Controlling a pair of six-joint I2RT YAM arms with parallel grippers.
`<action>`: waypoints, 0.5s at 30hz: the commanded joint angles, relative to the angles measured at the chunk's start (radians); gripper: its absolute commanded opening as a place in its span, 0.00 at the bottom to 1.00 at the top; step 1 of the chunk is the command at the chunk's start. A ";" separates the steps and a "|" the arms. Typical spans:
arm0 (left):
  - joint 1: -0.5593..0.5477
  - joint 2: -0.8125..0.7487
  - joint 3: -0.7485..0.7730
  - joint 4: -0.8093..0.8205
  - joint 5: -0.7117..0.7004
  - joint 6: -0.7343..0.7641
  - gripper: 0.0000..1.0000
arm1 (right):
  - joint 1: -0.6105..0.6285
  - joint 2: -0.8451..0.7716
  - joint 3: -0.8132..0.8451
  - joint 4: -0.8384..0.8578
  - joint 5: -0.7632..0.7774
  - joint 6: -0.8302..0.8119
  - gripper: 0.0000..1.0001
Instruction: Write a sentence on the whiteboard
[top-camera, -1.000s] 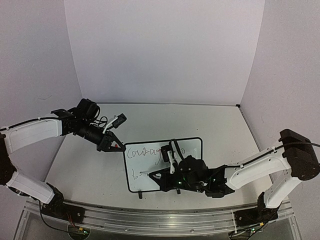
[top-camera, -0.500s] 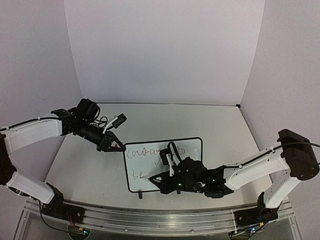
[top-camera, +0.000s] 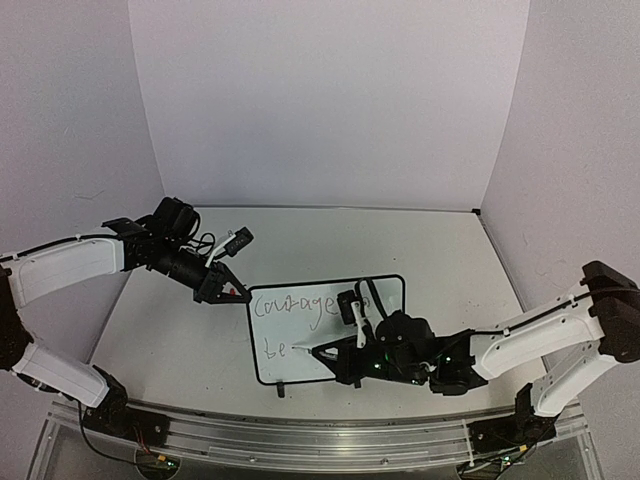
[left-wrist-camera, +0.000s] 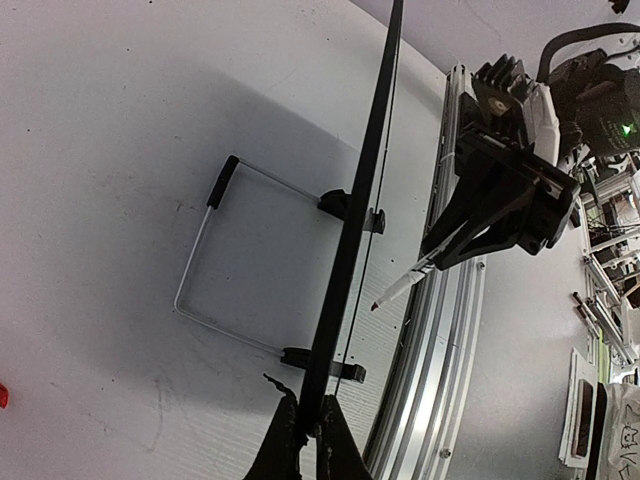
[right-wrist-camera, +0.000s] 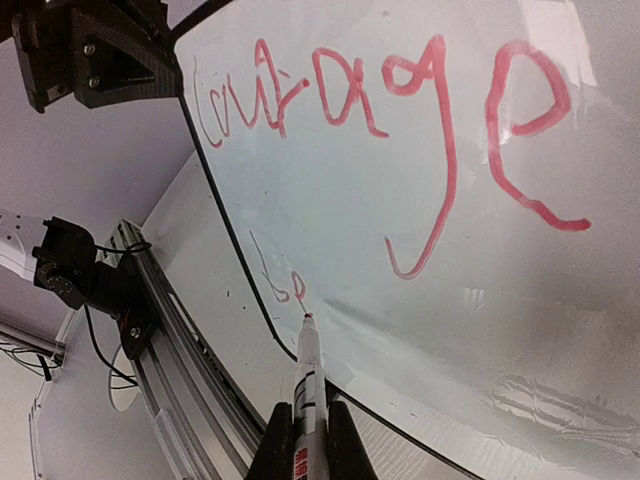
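The whiteboard (top-camera: 300, 320) stands tilted on the table, glossy white with a thin black border. My left gripper (top-camera: 226, 291) is shut on its upper left corner; in the left wrist view the board (left-wrist-camera: 362, 190) is edge-on between the jaws of that gripper (left-wrist-camera: 304, 438). The sentence (right-wrist-camera: 380, 90) is red handwriting: "Courage" on the top line, "be" (right-wrist-camera: 285, 285) below it. My right gripper (right-wrist-camera: 305, 418) is shut on a white marker (right-wrist-camera: 308, 370) with its red tip on the board just after "be". In the top view the right gripper (top-camera: 340, 352) partly hides the board's right half.
A wire stand (left-wrist-camera: 215, 290) and two black clips (left-wrist-camera: 345, 205) sit behind the board. An aluminium rail (top-camera: 300, 438) runs along the near table edge. White walls close the back and sides. The right arm (top-camera: 520, 340) stretches across the near right.
The right arm has shifted right. The marker tip moved right along the lower line, where the lettering grew from one letter to "be". The left gripper and board stayed put.
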 joint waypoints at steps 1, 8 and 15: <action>-0.016 0.028 0.013 -0.017 -0.060 0.012 0.00 | -0.004 -0.057 -0.032 0.033 0.051 -0.007 0.00; -0.017 0.031 0.012 -0.017 -0.060 0.012 0.00 | -0.004 -0.030 -0.035 0.028 0.087 0.007 0.00; -0.016 0.031 0.012 -0.017 -0.061 0.012 0.00 | -0.005 -0.019 -0.019 0.027 0.112 -0.008 0.00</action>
